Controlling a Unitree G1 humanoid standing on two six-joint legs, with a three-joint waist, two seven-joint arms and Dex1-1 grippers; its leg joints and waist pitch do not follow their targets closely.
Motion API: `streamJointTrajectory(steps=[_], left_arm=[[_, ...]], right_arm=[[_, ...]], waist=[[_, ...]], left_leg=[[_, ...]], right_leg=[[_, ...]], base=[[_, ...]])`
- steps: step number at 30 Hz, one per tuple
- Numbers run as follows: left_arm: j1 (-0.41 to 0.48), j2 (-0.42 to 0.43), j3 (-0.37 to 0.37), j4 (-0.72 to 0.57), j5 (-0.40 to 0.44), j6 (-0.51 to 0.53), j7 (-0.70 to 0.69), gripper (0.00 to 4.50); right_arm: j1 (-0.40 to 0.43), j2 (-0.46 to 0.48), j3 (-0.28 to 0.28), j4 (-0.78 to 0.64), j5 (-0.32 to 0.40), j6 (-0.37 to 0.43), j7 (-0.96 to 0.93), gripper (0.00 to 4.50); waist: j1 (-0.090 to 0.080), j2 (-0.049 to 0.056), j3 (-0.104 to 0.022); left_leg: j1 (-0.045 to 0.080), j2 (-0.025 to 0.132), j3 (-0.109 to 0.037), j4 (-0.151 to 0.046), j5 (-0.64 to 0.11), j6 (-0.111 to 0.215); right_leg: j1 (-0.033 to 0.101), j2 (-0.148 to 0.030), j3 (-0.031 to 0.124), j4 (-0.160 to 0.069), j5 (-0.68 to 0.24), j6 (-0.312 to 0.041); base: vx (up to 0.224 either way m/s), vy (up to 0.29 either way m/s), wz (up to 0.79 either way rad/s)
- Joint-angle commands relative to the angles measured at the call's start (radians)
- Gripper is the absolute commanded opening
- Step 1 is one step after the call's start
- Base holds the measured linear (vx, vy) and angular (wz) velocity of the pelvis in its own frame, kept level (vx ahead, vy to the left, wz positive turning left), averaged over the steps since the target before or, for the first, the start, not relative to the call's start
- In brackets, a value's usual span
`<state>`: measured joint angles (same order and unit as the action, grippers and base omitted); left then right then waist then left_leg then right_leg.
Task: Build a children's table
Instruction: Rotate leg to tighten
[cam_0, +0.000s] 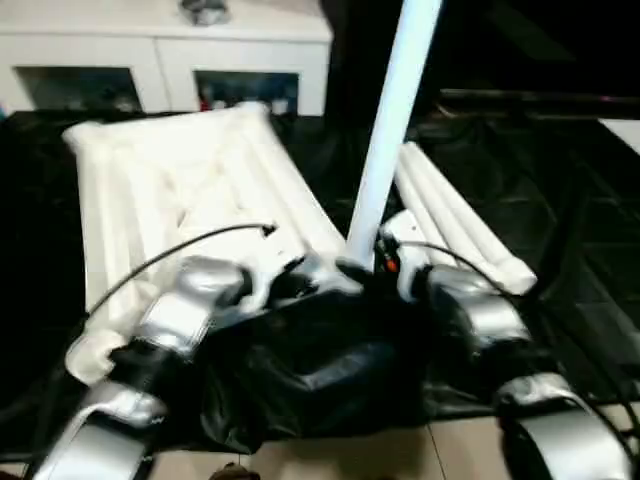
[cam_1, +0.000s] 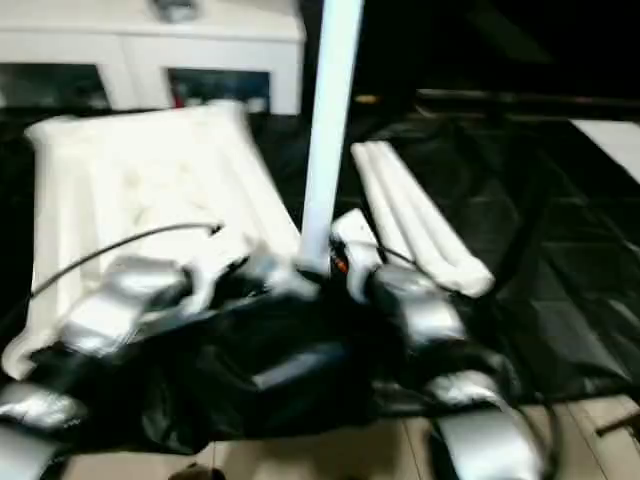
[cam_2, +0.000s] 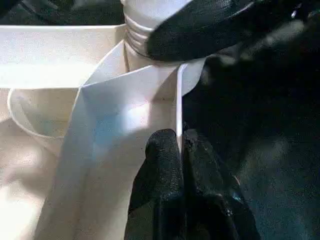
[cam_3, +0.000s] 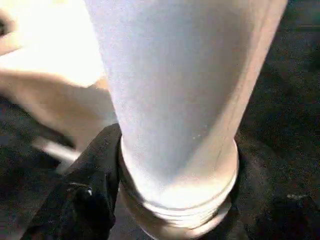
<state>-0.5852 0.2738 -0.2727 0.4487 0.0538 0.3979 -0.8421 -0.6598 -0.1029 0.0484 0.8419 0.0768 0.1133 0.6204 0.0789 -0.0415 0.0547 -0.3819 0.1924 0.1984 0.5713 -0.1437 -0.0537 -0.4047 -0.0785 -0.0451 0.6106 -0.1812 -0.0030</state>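
The children's table top (cam_0: 170, 180) lies upside down on a black sheet, ribbed underside up. One white leg (cam_0: 395, 110) stands upright at its near right corner, ridged end (cam_2: 137, 35) down at the corner. My right gripper (cam_0: 375, 258) is shut around the bottom of this leg (cam_3: 180, 100), with a black finger (cam_3: 95, 180) pressed against its side. My left gripper (cam_2: 180, 140) is shut, pinching a thin white wall of the top just beside that corner. A round corner socket (cam_2: 35, 115) shows nearby.
More white legs (cam_0: 455, 215) lie side by side on the black sheet (cam_0: 560, 200), right of the top. A white cabinet (cam_0: 160, 50) with glass doors stands behind. Pale floor (cam_0: 400, 455) shows at the near edge.
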Motion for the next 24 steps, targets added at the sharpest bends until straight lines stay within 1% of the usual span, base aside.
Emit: streamJointTrajectory(steps=[1,2,3,5,6,7,9,10,11,12,13,14,15,16,17,18,20,21,22,23,24], left_arm=[[-0.039,-0.034,0.010,-0.020,-0.006,0.004,0.043,0.00],[-0.050,-0.063,0.009,-0.019,-0.001,0.023,0.078,0.00],[-0.051,-0.073,0.005,-0.021,-0.003,0.023,0.079,0.00],[-0.051,-0.081,0.000,-0.022,-0.003,0.019,0.079,0.00],[-0.050,-0.085,-0.004,-0.023,-0.004,0.015,0.073,0.00],[-0.048,-0.088,-0.007,-0.024,-0.005,0.012,0.066,0.00],[-0.042,-0.078,-0.013,-0.032,-0.008,0.007,0.048,0.00],[-0.036,-0.070,-0.015,-0.039,-0.013,0.001,0.032,0.00],[-0.022,-0.047,-0.018,-0.058,-0.028,-0.009,-0.007,0.00],[-0.017,-0.039,-0.019,-0.065,-0.033,-0.012,-0.022,0.00],[-0.010,-0.026,-0.022,-0.075,-0.040,-0.024,-0.048,0.00],[-0.004,-0.015,-0.024,-0.084,-0.044,-0.027,-0.068,0.00],[0.012,0.013,-0.028,-0.103,-0.057,-0.043,-0.119,0.00],[0.018,0.026,-0.029,-0.110,-0.063,-0.048,-0.142,0.00],[0.018,0.026,-0.029,-0.110,-0.063,-0.048,-0.142,0.00],[0.027,0.045,-0.032,-0.118,-0.068,-0.059,-0.173,0.00],[0.042,0.076,-0.038,-0.135,-0.079,-0.070,-0.229,0.00],[0.046,0.086,-0.039,-0.138,-0.081,-0.072,-0.245,0.00],[0.048,0.095,-0.040,-0.140,-0.083,-0.076,-0.258,0.00],[0.049,0.103,-0.042,-0.140,-0.085,-0.080,-0.272,0.00],[0.053,0.125,-0.048,-0.144,-0.092,-0.082,-0.305,0.00]], right_arm=[[0.009,0.023,0.020,0.051,-0.027,0.032,-0.065,2.75],[-0.001,0.061,0.009,0.071,-0.027,0.035,-0.138,2.75],[-0.002,0.077,0.009,0.075,-0.027,0.026,-0.155,2.75],[-0.003,0.092,0.008,0.081,-0.027,0.010,-0.152,2.75],[-0.004,0.102,0.009,0.086,-0.026,-0.003,-0.144,3.31],[-0.007,0.109,0.006,0.094,-0.018,-0.010,-0.127,3.45],[-0.010,0.107,0.008,0.093,-0.012,-0.017,-0.092,3.52],[-0.009,0.099,0.016,0.088,-0.016,-0.022,-0.072,3.63],[-0.002,0.068,0.042,0.070,-0.031,-0.043,-0.017,3.74],[0.000,0.057,0.051,0.062,-0.036,-0.048,0.002,3.86],[0.005,0.042,0.059,0.050,-0.035,-0.051,0.036,3.86],[0.009,0.031,0.065,0.040,-0.034,-0.056,0.062,3.86],[0.018,-0.002,0.078,0.021,-0.034,-0.073,0.133,3.86],[0.021,-0.019,0.083,0.013,-0.036,-0.082,0.160,3.86],[0.021,-0.019,0.083,0.013,-0.036,-0.082,0.160,3.86],[0.024,-0.041,0.087,0.003,-0.038,-0.089,0.197,3.86],[0.031,-0.074,0.089,-0.020,-0.025,-0.081,0.276,3.86],[0.034,-0.087,0.090,-0.030,-0.019,-0.076,0.308,3.86],[0.036,-0.099,0.093,-0.040,-0.015,-0.074,0.335,3.86],[0.038,-0.110,0.097,-0.049,-0.009,-0.068,0.362,3.86],[0.046,-0.132,0.110,-0.074,0.005,-0.056,0.421,3.86]], waist=[[0.000,0.006,-0.061],[-0.001,0.011,-0.061],[-0.003,0.009,-0.061],[-0.003,0.009,-0.064],[-0.002,0.009,-0.065],[-0.003,0.009,-0.065],[-0.002,0.009,-0.066],[-0.002,0.010,-0.065],[-0.001,0.013,-0.064],[0.000,0.011,-0.066],[-0.001,0.010,-0.066],[0.000,0.010,-0.065],[0.001,0.012,-0.067],[0.003,0.010,-0.068],[0.003,0.011,-0.068],[0.005,0.011,-0.067],[0.009,0.011,-0.067],[0.012,0.006,-0.068],[0.013,0.008,-0.067],[0.015,0.008,-0.066],[0.018,0.008,-0.065]], left_leg=[[0.034,0.037,-0.027,-0.067,-0.389,-0.041],[0.029,0.037,-0.028,-0.069,-0.384,-0.039],[0.029,0.037,-0.027,-0.070,-0.381,-0.039],[0.028,0.037,-0.027,-0.069,-0.378,-0.038],[0.027,0.037,-0.026,-0.068,-0.371,-0.033],[0.025,0.037,-0.025,-0.069,-0.362,-0.029],[0.026,0.037,-0.024,-0.068,-0.356,-0.023],[0.025,0.037,-0.024,-0.068,-0.353,-0.021],[0.023,0.037,-0.025,-0.069,-0.352,-0.019],[0.023,0.037,-0.025,-0.068,-0.351,-0.017],[0.021,0.037,-0.024,-0.068,-0.340,-0.013],[0.021,0.038,-0.024,-0.068,-0.340,-0.011],[0.024,0.040,-0.023,-0.066,-0.333,-0.007],[0.022,0.040,-0.023,-0.065,-0.319,-0.001],[0.022,0.041,-0.021,-0.066,-0.310,0.004],[0.024,0.041,-0.020,-0.066,-0.306,0.004],[0.024,0.040,-0.019,-0.064,-0.301,0.007],[0.025,0.041,-0.018,-0.063,-0.291,0.016],[0.025,0.041,-0.017,-0.063,-0.289,0.017],[0.026,0.042,-0.017,-0.064,-0.290,0.017],[0.026,0.042,-0.017,-0.065,-0.298,0.016]], right_leg=[[0.023,-0.066,0.036,-0.096,-0.411,-0.154],[0.026,-0.066,0.036,-0.093,-0.401,-0.153],[0.024,-0.065,0.036,-0.094,-0.385,-0.154],[0.026,-0.064,0.035,-0.092,-0.368,-0.155],[0.027,-0.063,0.036,-0.090,-0.342,-0.159],[0.029,-0.062,0.036,-0.088,-0.317,-0.164],[0.030,-0.061,0.036,-0.086,-0.296,-0.172],[0.030,-0.061,0.036,-0.085,-0.291,-0.174],[0.033,-0.061,0.036,-0.084,-0.289,-0.174],[0.035,-0.062,0.034,-0.084,-0.284,-0.175],[0.035,-0.061,0.036,-0.082,-0.268,-0.179],[0.035,-0.062,0.035,-0.083,-0.267,-0.180],[0.034,-0.062,0.037,-0.081,-0.251,-0.186],[0.037,-0.062,0.036,-0.076,-0.228,-0.195],[0.036,-0.059,0.036,-0.075,-0.202,-0.204],[0.035,-0.058,0.036,-0.074,-0.193,-0.207],[0.037,-0.058,0.037,-0.072,-0.178,-0.214],[0.038,-0.059,0.037,-0.070,-0.170,-0.218],[0.038,-0.059,0.037,-0.070,-0.172,-0.219],[0.037,-0.059,0.036,-0.070,-0.177,-0.219],[0.038,-0.057,0.036,-0.072,-0.192,-0.218]], base=[[0.000,0.000,0.00],[0.000,0.000,0.00],[0.000,0.000,0.00],[0.000,0.000,0.00],[0.000,0.000,0.00],[0.000,0.000,0.00],[0.000,0.000,0.00],[0.000,0.000,0.00],[0.000,0.000,0.00],[0.000,0.000,0.00],[0.000,0.000,0.00],[0.000,0.000,0.00],[0.000,0.000,0.00],[0.000,0.000,0.00],[0.000,0.000,0.00],[0.000,0.000,0.00],[0.000,0.000,0.00],[0.000,0.000,0.00],[0.000,0.000,0.00],[0.000,0.000,0.00],[0.000,0.000,0.00]])
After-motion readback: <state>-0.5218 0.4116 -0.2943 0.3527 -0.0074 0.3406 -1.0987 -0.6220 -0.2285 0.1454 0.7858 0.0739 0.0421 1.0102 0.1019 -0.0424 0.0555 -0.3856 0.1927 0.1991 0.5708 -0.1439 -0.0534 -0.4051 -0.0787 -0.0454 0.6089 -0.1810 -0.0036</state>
